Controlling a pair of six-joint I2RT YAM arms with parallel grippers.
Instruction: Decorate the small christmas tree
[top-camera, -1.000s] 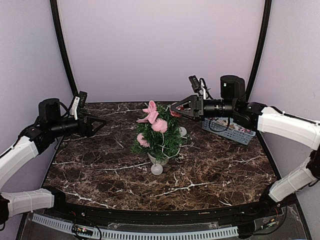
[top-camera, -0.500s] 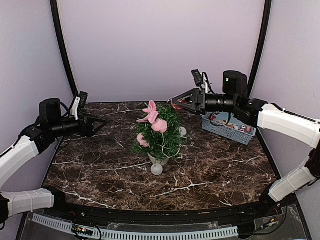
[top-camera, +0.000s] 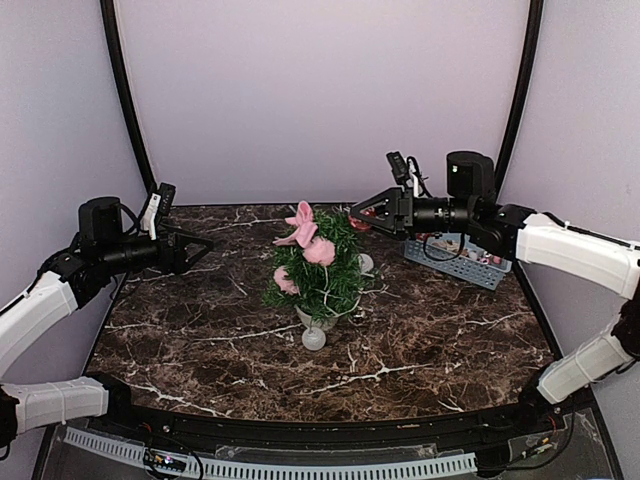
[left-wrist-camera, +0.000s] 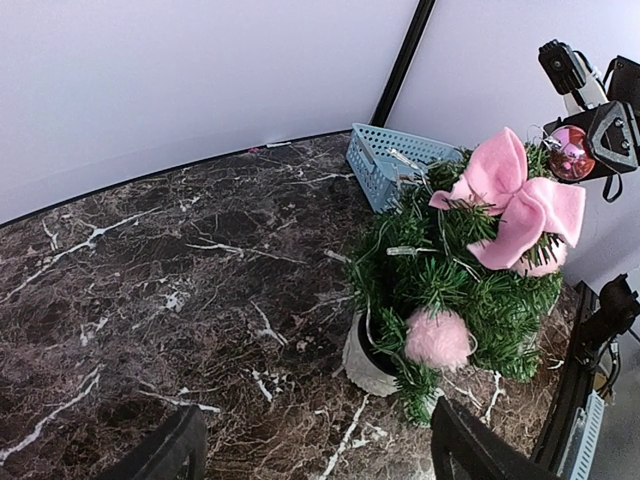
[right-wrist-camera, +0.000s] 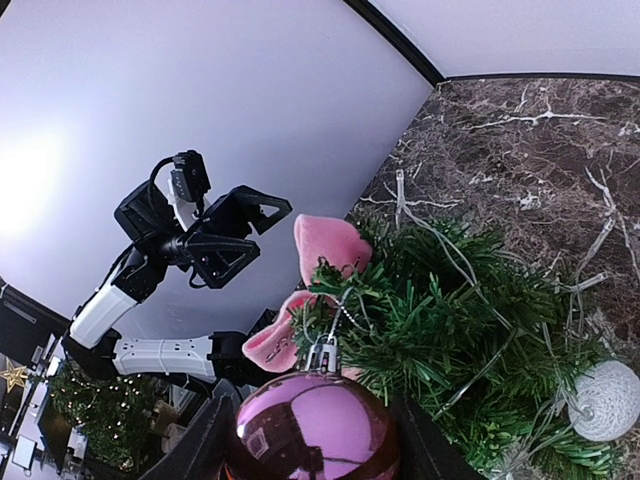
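left gripper (top-camera: 203, 243): jaws spread wide, nothing between them, held above the left side of the dark marble table (top-camera: 200, 350), well apart from the tree and facing it.

right gripper (top-camera: 355, 215): fingers closed around a shiny pink bauble (right-wrist-camera: 315, 425). its silver cap and hanger loop point toward the foliage. the bauble hangs just beside the tree's upper right branches. whether it touches them cannot be told.

small christmas tree (top-camera: 320, 265): upright in a white pot (left-wrist-camera: 365, 360) at the middle of the table. it carries a pink bow (top-camera: 300, 225) at the top, a pink pom-pom (top-camera: 320, 250) below it, another lower on the left, and a thin light string through the branches. a white glitter ball (right-wrist-camera: 605, 400) sits at its right side.

a white ball (top-camera: 314, 338) lies on the table just in front of the pot.

a light blue basket (top-camera: 470, 262) stands at the far right, under the right arm. its contents are too small to identify.
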